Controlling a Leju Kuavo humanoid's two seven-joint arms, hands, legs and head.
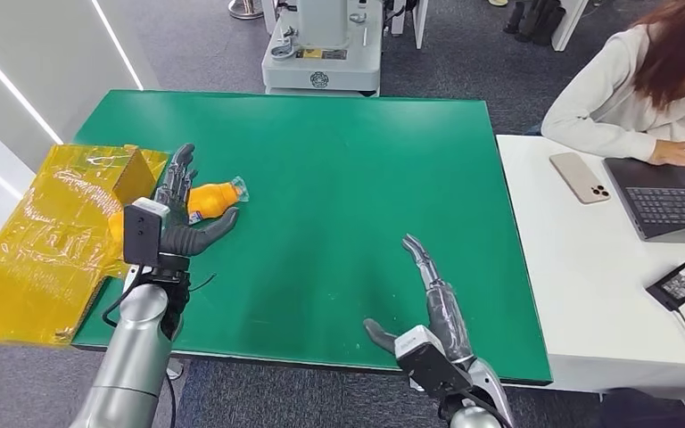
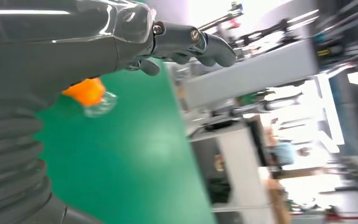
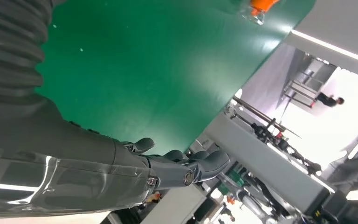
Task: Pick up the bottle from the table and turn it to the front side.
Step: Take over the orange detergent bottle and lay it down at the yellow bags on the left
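The bottle (image 1: 211,198), orange with a clear cap end, lies on its side on the green bench (image 1: 339,178), near the bench's left edge and about midway between its far and near edges, the cap end pointing toward the middle of the bench. The left hand (image 1: 178,209) is high above the bottle: its fingers (image 1: 177,178) extend past the bottle's far-left end, toward the far edge, and the thumb (image 1: 210,234) reaches out on the near side, so the bottle's cap end shows between them from above. Fingers and thumb are spread apart; they do not touch the bottle. In the left wrist view the bottle (image 2: 89,93) shows just beyond the hand's cover, lying on the green surface, with the fingers (image 2: 200,44) stretched out above it. A yellow-wrapped box (image 1: 49,236) rests at the bench's left edge, just beside the left hand. The right hand (image 1: 428,303) is near the near edge, toward the right corner, well apart from the bottle, fingers extended and spread, holding nothing. A white desk (image 1: 589,294) adjoins the right edge, carrying a phone (image 1: 580,176), a laptop (image 1: 673,201) and a charger (image 1: 680,283); a person (image 1: 642,89) sits at it with a hand on the laptop.
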